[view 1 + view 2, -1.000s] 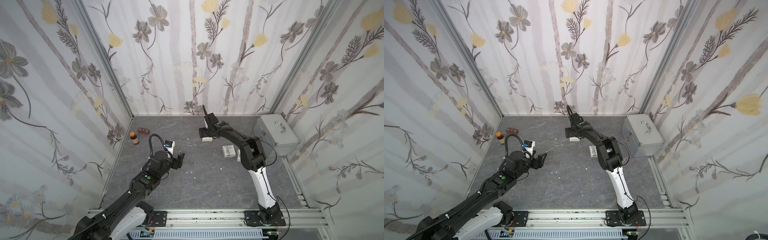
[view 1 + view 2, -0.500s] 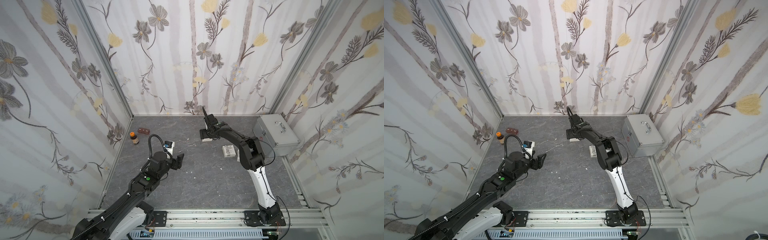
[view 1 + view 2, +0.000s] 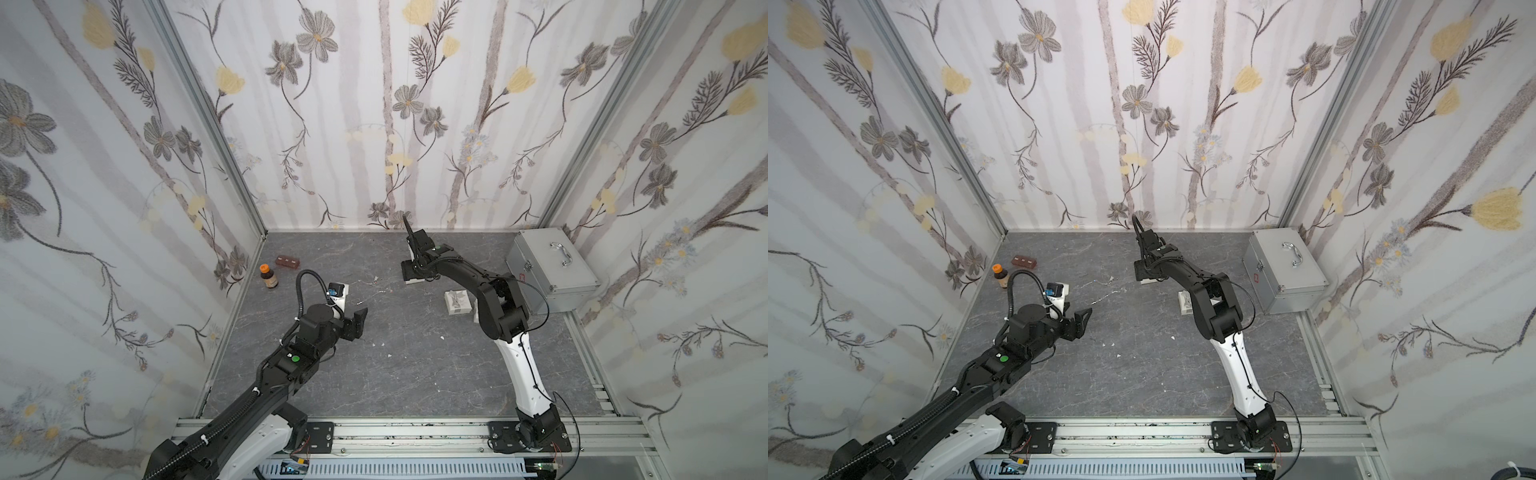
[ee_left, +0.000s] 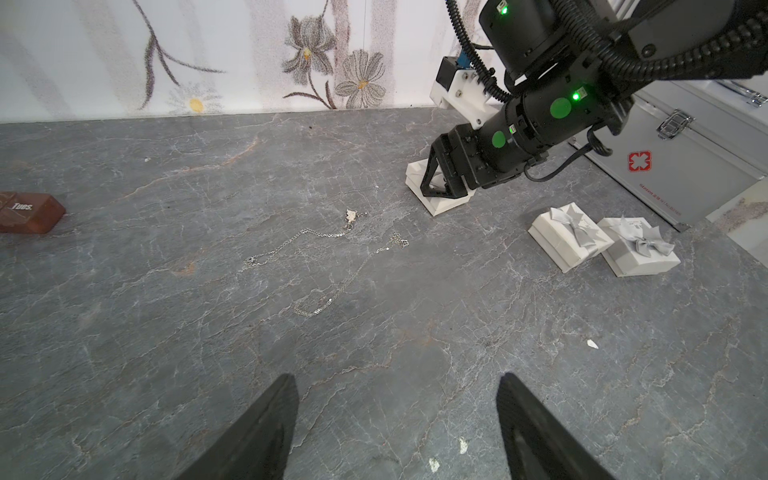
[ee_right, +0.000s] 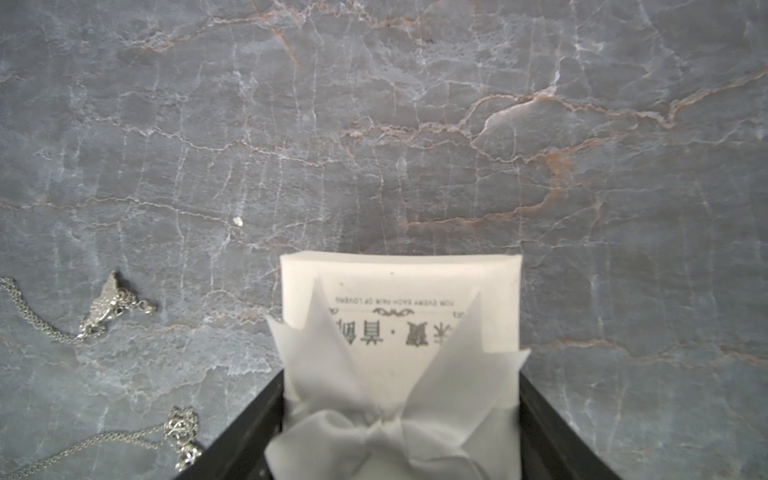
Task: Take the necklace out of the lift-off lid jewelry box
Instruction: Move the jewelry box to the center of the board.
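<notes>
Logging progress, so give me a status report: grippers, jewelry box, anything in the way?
Left gripper open, empty, hovering. Right gripper shut on jewelry box sides, lid on. Two necklaces loose on table beside it; nothing blocking.

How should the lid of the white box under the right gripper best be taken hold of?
Grip the lid by its two flat, parallel side walls, coming straight down from above with the right gripper straddling it. The soft bow on top gives no firm hold; grip high on the walls, probably, so only the lid rises.
</notes>
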Controlling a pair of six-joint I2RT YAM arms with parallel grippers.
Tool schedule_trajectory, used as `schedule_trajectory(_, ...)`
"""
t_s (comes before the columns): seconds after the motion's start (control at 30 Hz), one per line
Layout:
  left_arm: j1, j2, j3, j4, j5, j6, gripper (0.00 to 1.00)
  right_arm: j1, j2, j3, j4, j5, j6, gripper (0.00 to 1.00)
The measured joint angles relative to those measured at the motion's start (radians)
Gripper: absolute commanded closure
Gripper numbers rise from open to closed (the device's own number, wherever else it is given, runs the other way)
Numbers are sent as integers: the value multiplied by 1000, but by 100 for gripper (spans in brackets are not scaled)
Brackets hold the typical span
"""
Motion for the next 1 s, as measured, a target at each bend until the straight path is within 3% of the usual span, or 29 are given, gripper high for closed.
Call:
schedule_trajectory(0.13, 0, 0, 0, 0, 0, 0, 23, 10, -109, -122, 11, 0, -23, 28)
schedule_trajectory(0.37, 0, 3, 4, 1, 1, -17, 23, 81, -503, -623, 80, -20, -40, 28)
schedule_trajectory(0.53, 0, 46, 16, 15, 6, -19, 23, 172, -654, -893, 90, -14, 15, 28)
schedule_trajectory(0.7, 0, 97, 32, 47, 31, -19, 23, 259, -683, -976, 88, -30, 73, 22)
schedule_trajectory(1.0, 0, 109, 50, 59, 58, -19, 23, 288, -655, -910, 37, -13, 89, 13)
